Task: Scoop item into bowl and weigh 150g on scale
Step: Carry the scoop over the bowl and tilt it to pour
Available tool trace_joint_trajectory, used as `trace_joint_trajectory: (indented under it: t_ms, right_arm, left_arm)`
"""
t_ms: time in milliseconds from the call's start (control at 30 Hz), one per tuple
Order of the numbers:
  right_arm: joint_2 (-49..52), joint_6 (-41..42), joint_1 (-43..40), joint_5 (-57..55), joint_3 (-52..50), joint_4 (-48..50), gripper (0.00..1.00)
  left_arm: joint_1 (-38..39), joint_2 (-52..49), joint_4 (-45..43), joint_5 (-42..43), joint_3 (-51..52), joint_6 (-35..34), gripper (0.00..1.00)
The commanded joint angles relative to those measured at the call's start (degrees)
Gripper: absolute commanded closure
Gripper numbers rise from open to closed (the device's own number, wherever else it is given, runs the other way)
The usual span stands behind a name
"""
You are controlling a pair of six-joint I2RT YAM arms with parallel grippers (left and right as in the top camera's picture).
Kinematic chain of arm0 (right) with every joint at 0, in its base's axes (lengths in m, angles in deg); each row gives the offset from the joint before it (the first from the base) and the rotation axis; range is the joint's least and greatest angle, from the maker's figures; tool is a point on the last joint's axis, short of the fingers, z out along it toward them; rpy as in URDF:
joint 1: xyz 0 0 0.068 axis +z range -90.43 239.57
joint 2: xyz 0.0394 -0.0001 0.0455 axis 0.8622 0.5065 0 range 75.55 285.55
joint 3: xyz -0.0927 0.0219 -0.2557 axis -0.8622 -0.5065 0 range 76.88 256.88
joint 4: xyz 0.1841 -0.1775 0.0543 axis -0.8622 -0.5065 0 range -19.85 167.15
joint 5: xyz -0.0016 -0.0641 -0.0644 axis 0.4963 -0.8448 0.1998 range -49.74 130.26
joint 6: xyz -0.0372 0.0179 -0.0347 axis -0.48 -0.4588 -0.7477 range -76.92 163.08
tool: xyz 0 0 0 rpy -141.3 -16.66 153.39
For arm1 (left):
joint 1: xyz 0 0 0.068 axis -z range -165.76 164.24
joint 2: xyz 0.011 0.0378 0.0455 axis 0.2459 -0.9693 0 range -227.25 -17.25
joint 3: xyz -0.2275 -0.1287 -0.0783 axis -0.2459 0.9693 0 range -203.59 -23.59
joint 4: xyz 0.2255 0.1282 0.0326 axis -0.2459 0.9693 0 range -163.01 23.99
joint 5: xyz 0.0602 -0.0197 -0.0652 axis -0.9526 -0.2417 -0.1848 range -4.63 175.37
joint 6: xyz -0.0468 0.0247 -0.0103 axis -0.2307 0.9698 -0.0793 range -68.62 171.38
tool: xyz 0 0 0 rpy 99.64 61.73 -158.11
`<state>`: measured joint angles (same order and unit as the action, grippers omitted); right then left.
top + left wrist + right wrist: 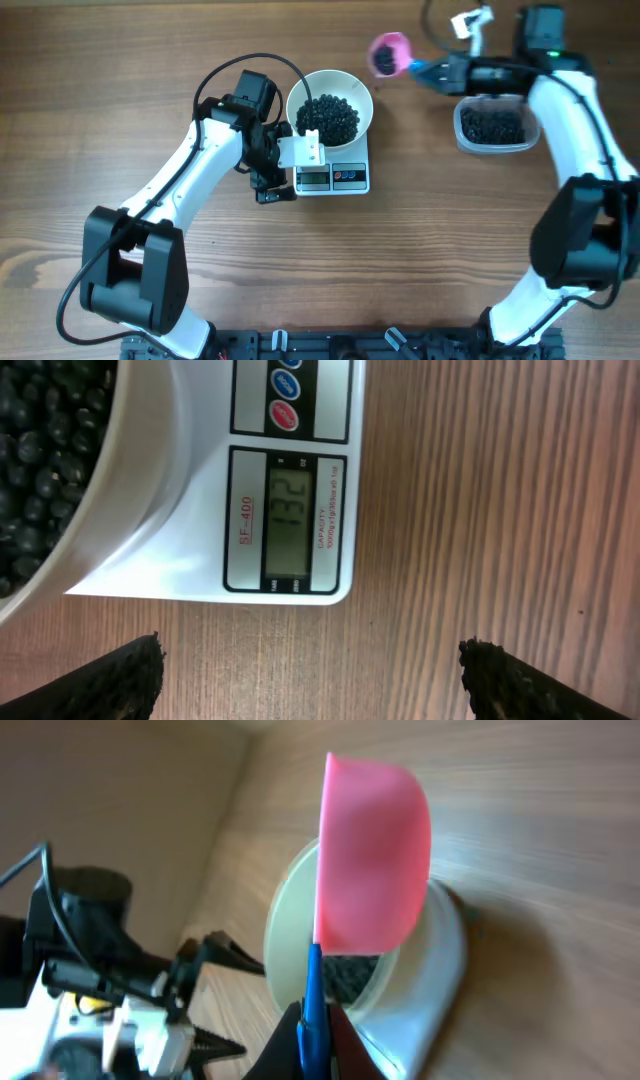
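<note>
Wooden table point(120, 60) bears scale point(290, 510) just beyond spread left fingers point(120, 680).

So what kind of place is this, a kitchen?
Likely a robotics lab bench: left arm and right arm at a wooden table, with a digital scale and bowl of black beans.
</note>
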<state>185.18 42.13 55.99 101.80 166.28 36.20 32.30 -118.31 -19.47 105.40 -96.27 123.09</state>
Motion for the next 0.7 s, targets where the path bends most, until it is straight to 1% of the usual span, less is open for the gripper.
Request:
trace_joint_trajectory:
  t_ms: [0, 67, 167, 267, 433, 567, 667]
  right_arm:
    - [0.7, 3.1, 7.5, -1.3, 1.0, 4.6, 0.96]
    - [0.7, 3.0, 10.4, -7.0, 1.0, 4.4, 0.96]
    - [0.7, 3.0, 12.4, -15.4, 1.0, 4.4, 0.96]
    - [0.6, 3.1, 12.6, -18.6, 1.4, 3.7, 0.96]
    - [-0.8, 1.4, 13.4, -22.4, 6.0, -1.0, 0.96]
    - [-1.8, -0.6, 16.4, -26.2, 6.3, -4.7, 0.96]
    - [-3.2, -0.9, 18.6, -32.0, 6.4, -7.6, 0.96]
  left_arm:
    - [0.1, -0.3, 0.0, 1.1, 0.0, 0.0, 0.00]
    - [0.1, -0.3, 0.0, 1.1, 0.0, 0.0, 0.00]
    - [0.1, -0.3, 0.0, 1.1, 0.0, 0.0, 0.00]
    - [0.1, -0.3, 0.0, 1.1, 0.0, 0.0, 0.00]
    - [0.1, -0.3, 0.0, 1.1, 0.0, 0.0, 0.00]
    - [0.1, -0.3, 0.0, 1.1, 0.0, 0.0, 0.00]
    - [0.1, -0.3, 0.0, 1.1, 0.0, 0.0, 0.00]
